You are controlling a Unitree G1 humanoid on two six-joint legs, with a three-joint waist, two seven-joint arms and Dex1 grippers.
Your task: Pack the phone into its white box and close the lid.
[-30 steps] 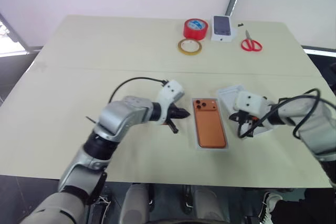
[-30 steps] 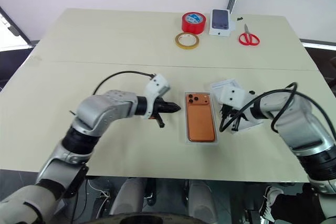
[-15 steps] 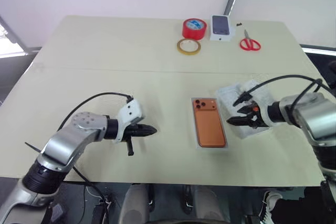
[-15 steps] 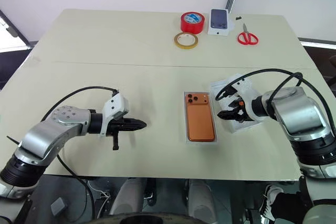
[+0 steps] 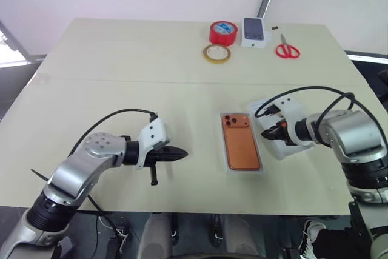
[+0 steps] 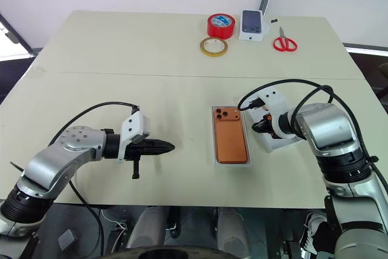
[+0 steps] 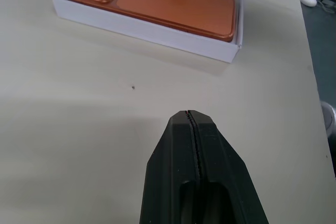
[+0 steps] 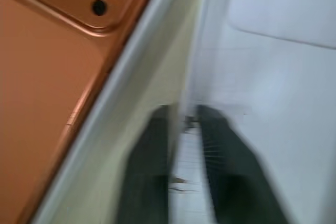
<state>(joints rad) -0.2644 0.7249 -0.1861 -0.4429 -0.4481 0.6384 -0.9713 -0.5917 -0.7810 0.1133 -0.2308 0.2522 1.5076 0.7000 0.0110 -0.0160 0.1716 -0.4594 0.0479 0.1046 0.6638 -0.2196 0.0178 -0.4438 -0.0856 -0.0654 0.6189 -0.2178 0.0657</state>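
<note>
With the phone [image 6: 230, 134] already lying in the white box [image 7: 157, 27], your right fingers [image 6: 265, 125] are just closing on the lid's [image 6: 280, 139] near wall beside that box, ready for lifting, while your left fingers [image 6: 165, 147], closed empty, have withdrawn.

The two head cameras look forward and down from above the near edge of the table [image 5: 121, 59], side by side — they share nearly the same wide sweep, from both arms out to the far edge. The left wrist camera sits low over the tabletop, looking along its pressed-together fingers [image 7: 191, 145] toward the phone [image 7: 173, 3] in the white box [image 7: 157, 30] — also mid-table for the head pair. The right wrist camera is far closer, hard against the white box's wall [image 8: 131, 72] and the lid [image 8: 273, 51] beside it.
</note>
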